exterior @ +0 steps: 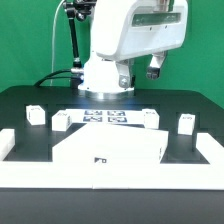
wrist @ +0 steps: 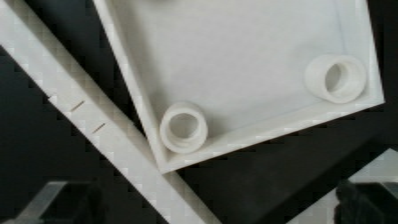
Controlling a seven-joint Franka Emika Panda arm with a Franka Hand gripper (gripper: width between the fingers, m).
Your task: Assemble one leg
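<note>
While the pincer [exterior: 155, 68] hangs above the counter [exterior: 28, 99], its jaws are open. Four legs [exterior: 62, 121] stand apart, flanking the marker board [exterior: 105, 113], behind the white panel [exterior: 110, 150].

The Panda arm [exterior: 125, 35] wore smooth, glossy white shells, rounded at the joints. Grey trim showed at a lower joint, and black cables [exterior: 75, 45] trailed behind it.

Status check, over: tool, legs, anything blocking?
Tool high, jaws open. Four legs loose either side of marker board, none gripped. Panel in front, nothing blocking seen.
</note>
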